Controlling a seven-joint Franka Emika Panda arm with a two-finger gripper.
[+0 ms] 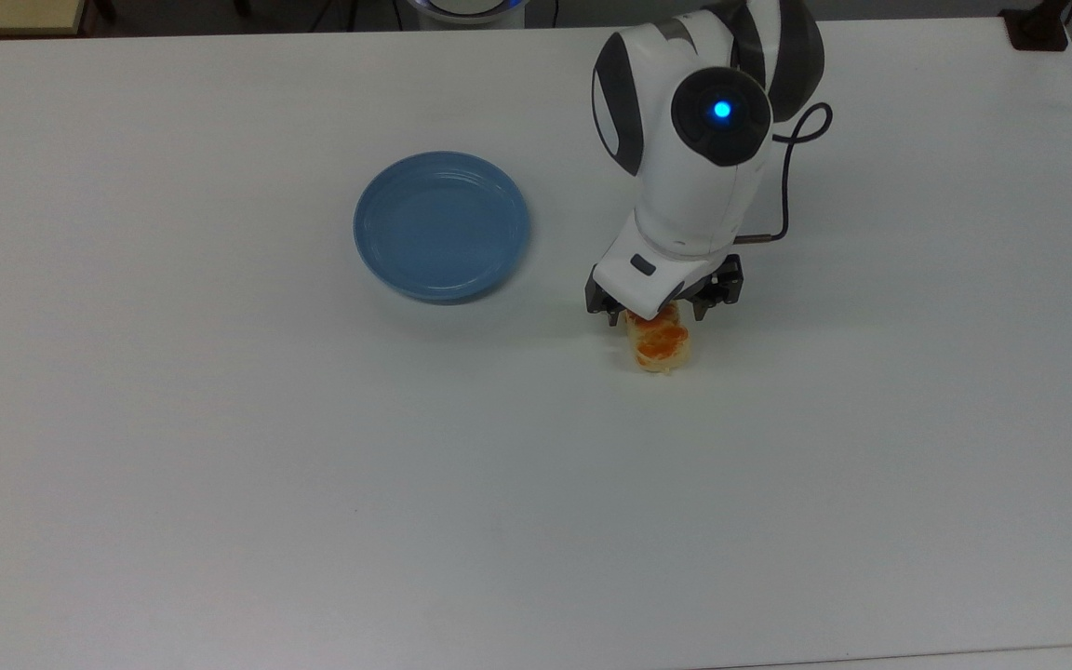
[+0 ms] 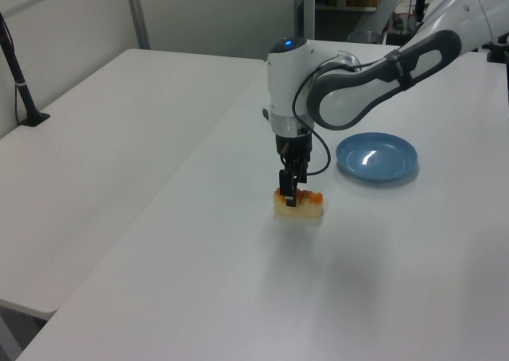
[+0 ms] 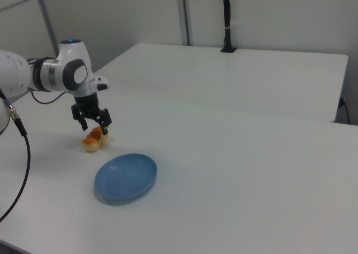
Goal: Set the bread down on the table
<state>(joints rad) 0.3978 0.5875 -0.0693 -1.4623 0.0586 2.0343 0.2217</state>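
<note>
From my station I see the bread [image 1: 658, 343] down on the table [image 1: 220, 447], to the top view's right of the plate [image 1: 441, 226] and well apart from it. The gripper [image 1: 659, 316] sits directly over the loaf's middle. In the top view the white wrist housing covers most of the fingers and hides the upper part of the loaf, so I get just the nearer end with its orange glaze.

In the left view the gripper [image 2: 291, 192] comes straight down onto the bread [image 2: 299, 206], and the dark fingers overlap the loaf's middle; the loaf's base appears to rest on the table [image 2: 199, 281], with a faint shadow right beneath it. In the right view the gripper [image 3: 94, 123] shows its two fingers spread to either side of the bread [image 3: 94, 141], just above it. The pads do not press the loaf but stand a little off it.

The plate [image 3: 126, 177] lies bare, nearer the right view's camera than the loaf. The arm's base is cut off at the frame edge.
</note>
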